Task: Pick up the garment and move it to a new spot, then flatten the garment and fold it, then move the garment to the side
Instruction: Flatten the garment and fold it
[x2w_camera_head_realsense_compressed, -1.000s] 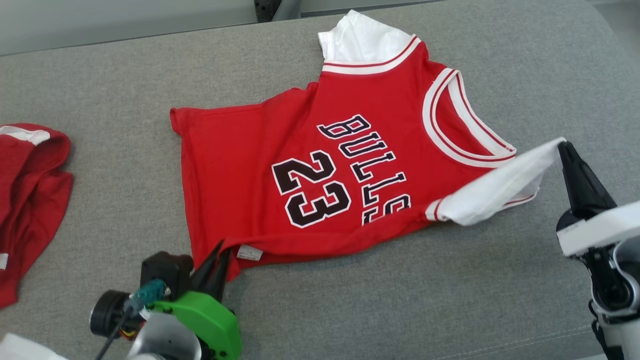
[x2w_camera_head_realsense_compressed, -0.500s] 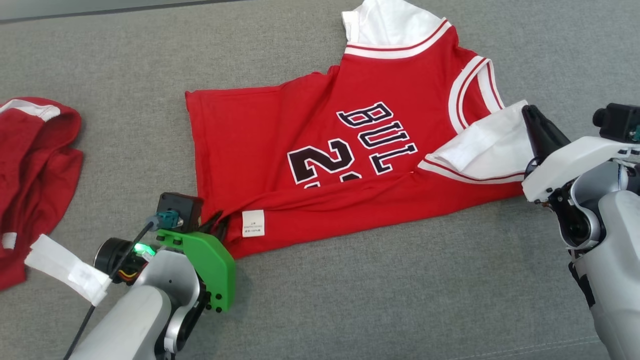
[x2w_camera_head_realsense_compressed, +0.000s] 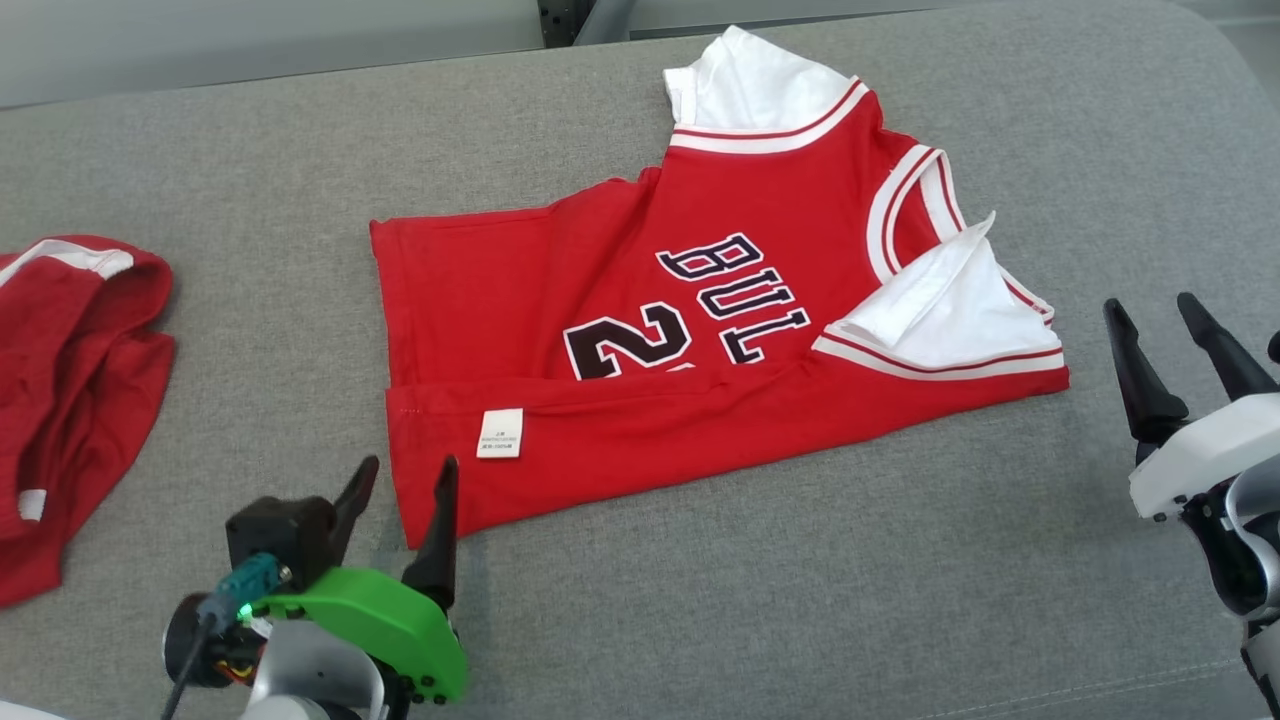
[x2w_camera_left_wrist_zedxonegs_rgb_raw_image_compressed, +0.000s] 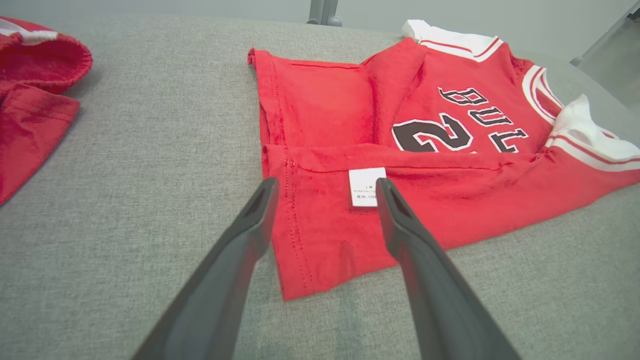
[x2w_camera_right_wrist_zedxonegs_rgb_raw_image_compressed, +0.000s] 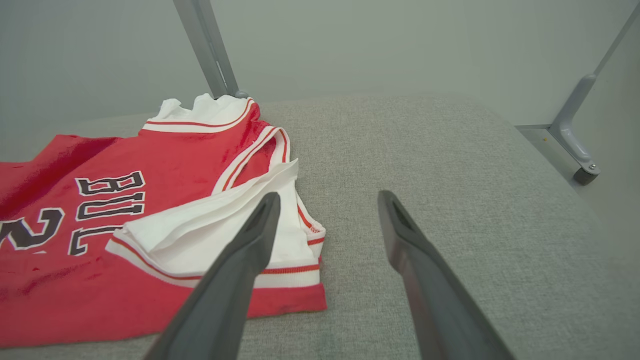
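A crumpled red cloth with white trim lies on the grey table, well left of the left pincer; a castor stands beyond the right pincer, to its right

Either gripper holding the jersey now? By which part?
Nothing held. Left gripper and right gripper stand open; the Bulls jersey lies free on the grey cushion.

The red jersey with white sleeves lies on the grey fabric surface. A crumpled red cloth lies well to its left.
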